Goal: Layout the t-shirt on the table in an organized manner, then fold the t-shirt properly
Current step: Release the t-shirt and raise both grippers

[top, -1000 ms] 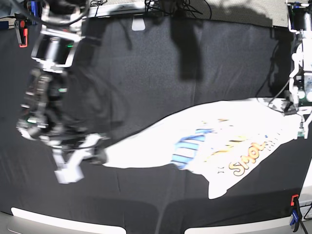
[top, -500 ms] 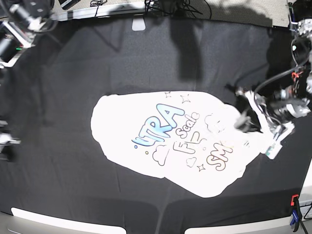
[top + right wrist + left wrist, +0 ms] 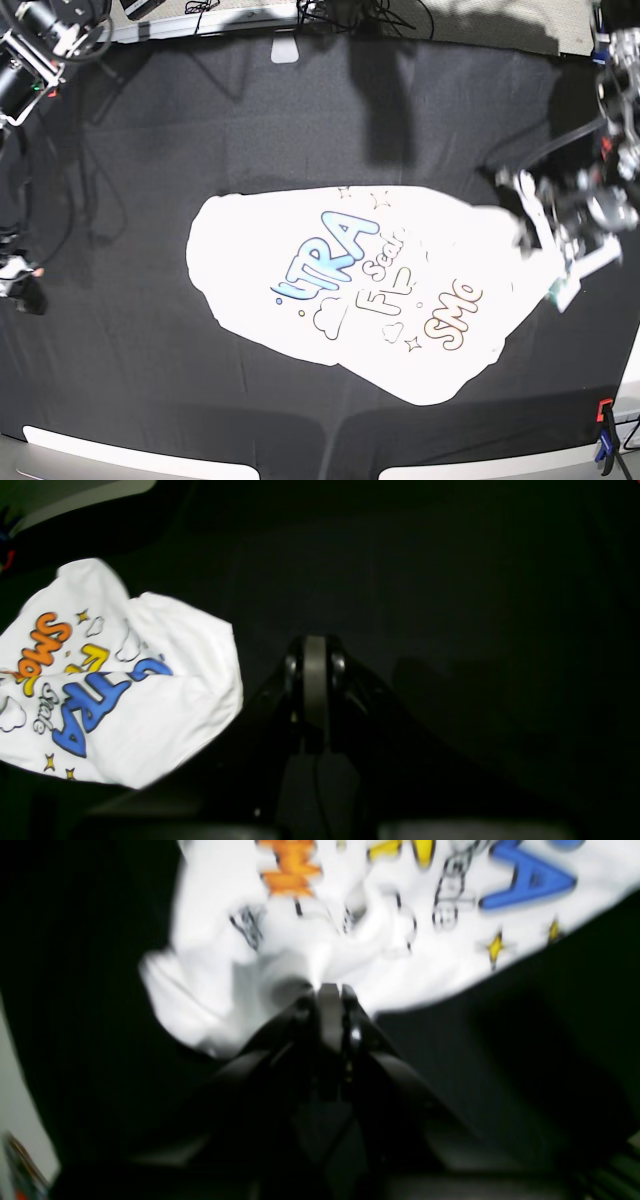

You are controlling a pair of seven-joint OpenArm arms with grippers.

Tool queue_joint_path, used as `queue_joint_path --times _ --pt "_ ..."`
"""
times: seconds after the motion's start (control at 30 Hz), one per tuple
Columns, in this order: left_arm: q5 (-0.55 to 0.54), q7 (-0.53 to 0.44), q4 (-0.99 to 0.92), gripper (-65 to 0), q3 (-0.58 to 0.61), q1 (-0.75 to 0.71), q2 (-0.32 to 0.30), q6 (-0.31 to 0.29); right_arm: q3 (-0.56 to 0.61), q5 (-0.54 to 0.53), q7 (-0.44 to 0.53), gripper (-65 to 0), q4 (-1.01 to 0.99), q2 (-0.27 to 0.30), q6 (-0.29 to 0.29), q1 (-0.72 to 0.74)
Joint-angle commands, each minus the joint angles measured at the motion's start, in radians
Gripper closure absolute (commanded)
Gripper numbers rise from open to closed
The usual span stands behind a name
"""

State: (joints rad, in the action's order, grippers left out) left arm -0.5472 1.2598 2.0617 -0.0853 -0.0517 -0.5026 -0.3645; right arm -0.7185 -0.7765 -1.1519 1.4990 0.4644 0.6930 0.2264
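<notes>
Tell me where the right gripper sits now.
In the base view the right gripper is at the far left edge, shut and empty over the table, well clear of the t-shirt.

closed fingers (image 3: 330,990) pinching t-shirt (image 3: 380,920) edge

Cables (image 3: 345,12) along far edge; pale floor strips (image 3: 130,452) at near edge; hard overhead light, dark shadows.

We read blue "TRA" mid-frame on t-shirt (image 3: 340,290) in base view, orange "SMo" toward lower right. Right wrist view, left edge: orange "SMo", blue "TRA" again. Remaining script between them too small for us to make out.
</notes>
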Motion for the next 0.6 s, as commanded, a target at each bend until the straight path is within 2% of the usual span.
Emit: queue_joint_path --times 0.0,0.07,0.13,0.2,0.27,0.3,0.37,0.5,0.57 --pt "-0.002 -0.003 0.013 0.0 -0.006 -0.015 -0.014 -0.016 0.006 -0.024 0.018 0.0 0.015 0.018 0.005 0.022" --pt "-0.002 -0.003 0.013 0.0 -0.006 -0.064 -0.014 -0.048 0.026 -0.034 0.018 -1.1 0.015 0.009 0.005 0.022" --pt "-0.002 -0.013 0.013 0.0 -0.006 -0.102 -0.014 -0.059 0.055 -0.047 0.021 -14.0 0.015 0.003 0.005 0.022" --pt "0.009 -0.042 0.013 -18.1 -0.006 -0.125 -0.014 -0.058 0.085 -0.046 0.046 -21.5 0.015 -0.009 0.005 0.022" --pt "0.063 -0.090 0.013 -33.6 -0.006 -0.134 -0.014 -0.040 0.111 -0.047 0.061 -22.0 0.015 -0.031 0.005 0.023" --pt "0.101 -0.114 0.013 -38.5 -0.006 -0.132 -0.014 -0.013 0.123 -0.047 0.069 -22.0 0.015 -0.045 0.005 0.023" --pt "0.207 -0.180 0.013 -43.4 -0.006 -0.124 -0.013 0.052 0.145 -0.047 0.085 -22.0 0.015 -0.077 0.005 0.023" --pt "0.425 -0.343 0.013 -43.6 -0.006 -0.091 -0.013 0.217 0.177 -0.045 0.118 -22.0 0.015 -0.151 0.005 0.023" --pt "0.452 -0.423 0.013 -43.6 -0.006 -0.053 -0.014 0.262 0.184 -0.042 0.131 -22.0 0.015 -0.189 0.005 0.023"
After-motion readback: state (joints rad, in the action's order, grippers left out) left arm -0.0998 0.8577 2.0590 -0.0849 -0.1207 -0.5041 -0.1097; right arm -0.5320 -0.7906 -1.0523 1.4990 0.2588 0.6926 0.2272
